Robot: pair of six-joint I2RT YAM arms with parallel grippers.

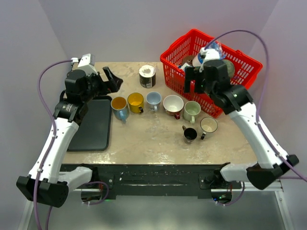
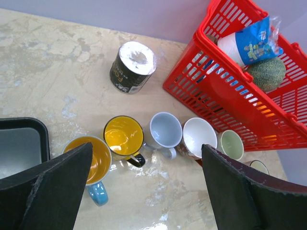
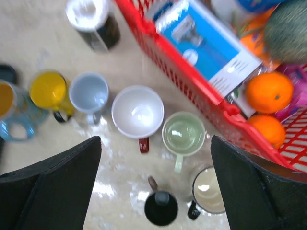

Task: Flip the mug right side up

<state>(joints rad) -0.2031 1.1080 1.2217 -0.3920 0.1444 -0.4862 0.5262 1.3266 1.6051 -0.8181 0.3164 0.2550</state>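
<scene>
Both grippers wide open and empty; every mug I see stands mouth up.

Nearest the bases on the table (image 1: 144,143), a small black mug (image 1: 189,134) and a cream-lined mug (image 1: 208,125) stand just beside each other. Behind them runs a row: pale green mug (image 1: 192,110), white mug (image 1: 173,104), light blue mug (image 1: 153,100), yellow mug (image 1: 135,101), orange-lined blue mug (image 1: 119,106). I cannot tell which one is the task mug. A dark tray (image 1: 96,123) lies left of the row. The right gripper (image 3: 156,139) hangs above the white and green mugs, fingers spread, touching nothing. The left gripper (image 2: 146,146) hangs over the back right corner of the tray, fingers equally apart. Farther back stand a black can (image 1: 147,75) with a white top and a red basket (image 1: 170,67) holding oranges, a melon and a blue box.
</scene>
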